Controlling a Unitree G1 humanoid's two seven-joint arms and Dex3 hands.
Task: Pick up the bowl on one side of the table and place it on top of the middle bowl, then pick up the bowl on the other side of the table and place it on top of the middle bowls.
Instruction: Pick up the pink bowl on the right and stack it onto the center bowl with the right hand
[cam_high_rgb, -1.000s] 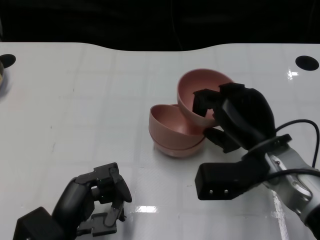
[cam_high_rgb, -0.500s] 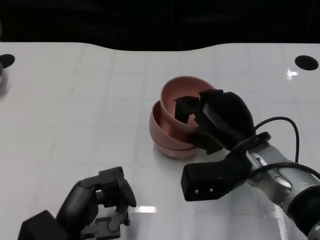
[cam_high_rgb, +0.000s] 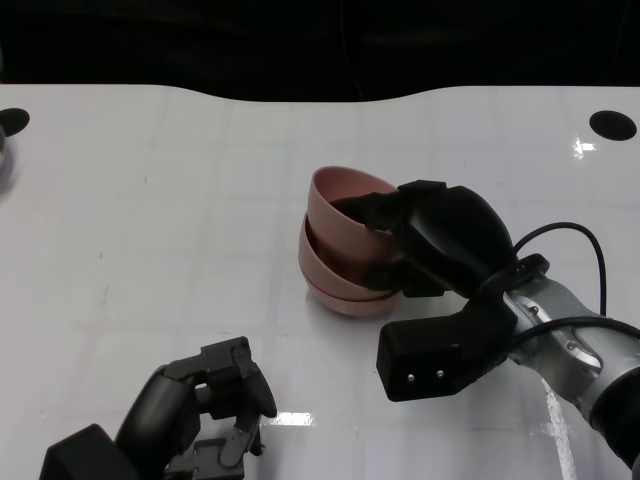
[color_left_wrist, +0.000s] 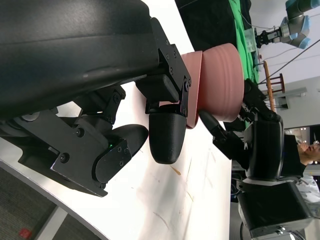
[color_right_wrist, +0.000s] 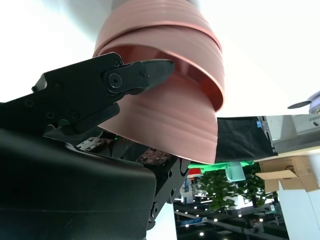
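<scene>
Head view, Inspector A: the right hand (cam_high_rgb: 440, 240) is opening to let go of the top pink bowl (cam_high_rgb: 345, 205), one finger inside and the other outside. Bowl is tilted, its mouth facing away and to the right, lower edge sitting in the stacked bowls (cam_high_rgb: 345, 285) at the middle of the table (cam_high_rgb: 150, 200).

Inspector B: Seated flush?

Inspector A: No. The far-left rim stands high; the right wrist view shows the top bowl (color_right_wrist: 165, 100) canted over the one beneath, a finger (color_right_wrist: 145, 70) at its wall.

Inspector B: What does the coming move turn on?

Inspector A: My judgement: the bowl lies directly ahead of the right fingers, just left of the palm, its axis leaning away from upright. It needs levelling onto the stack as it is released, or it may slide off.

Inspector B: Left hand?

Inspector A: Left hand (cam_high_rgb: 205, 405) sits at the near edge, well apart from the stack, fingers curled in, holding nothing. The right is plainly the nearer
</scene>
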